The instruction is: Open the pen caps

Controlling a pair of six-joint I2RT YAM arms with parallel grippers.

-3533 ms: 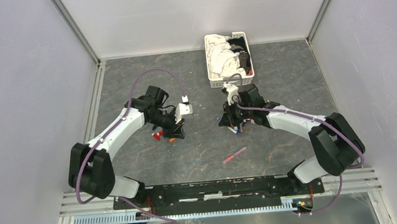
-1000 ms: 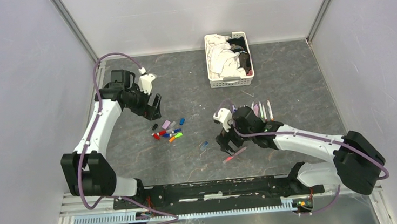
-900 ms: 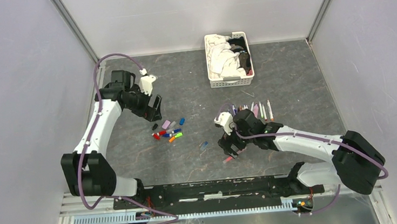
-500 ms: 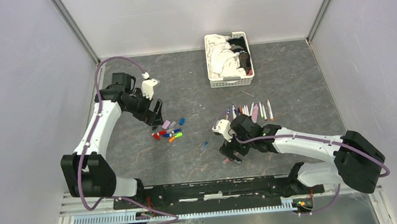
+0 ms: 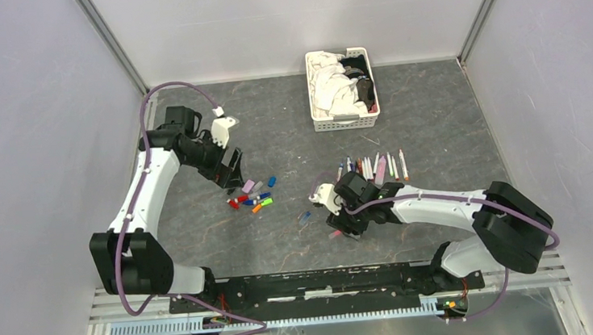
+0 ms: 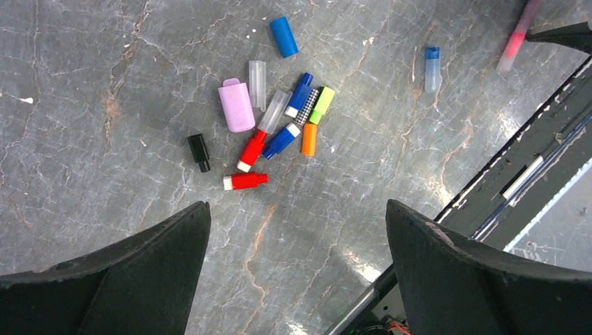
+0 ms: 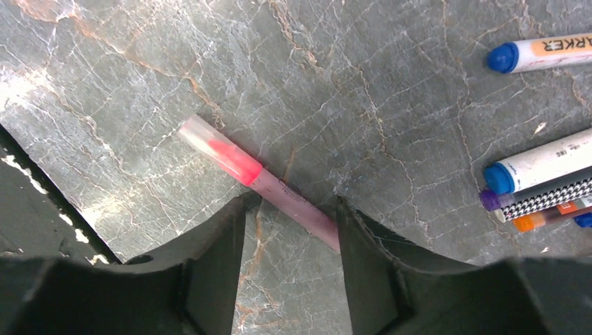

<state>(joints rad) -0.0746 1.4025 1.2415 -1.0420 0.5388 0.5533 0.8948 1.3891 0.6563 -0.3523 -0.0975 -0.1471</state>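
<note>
The pink pen (image 7: 265, 183) lies flat on the table (image 7: 391, 91) between the right gripper's (image 7: 294, 204) jaws. Its long axis runs diagonally across them, with the clear cap (image 7: 199, 134) projecting beyond. The jaws flank the barrel closely, but a grip cannot be confirmed. The left gripper (image 6: 297, 208), released, hangs over the loose caps (image 6: 279, 129), farther away.

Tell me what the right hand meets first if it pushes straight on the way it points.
The pink pen, lying crosswise between the fingers of the right hand. It probably meets that barrel first, then the grey tabletop beneath; the remaining gap is hard to judge.
</note>
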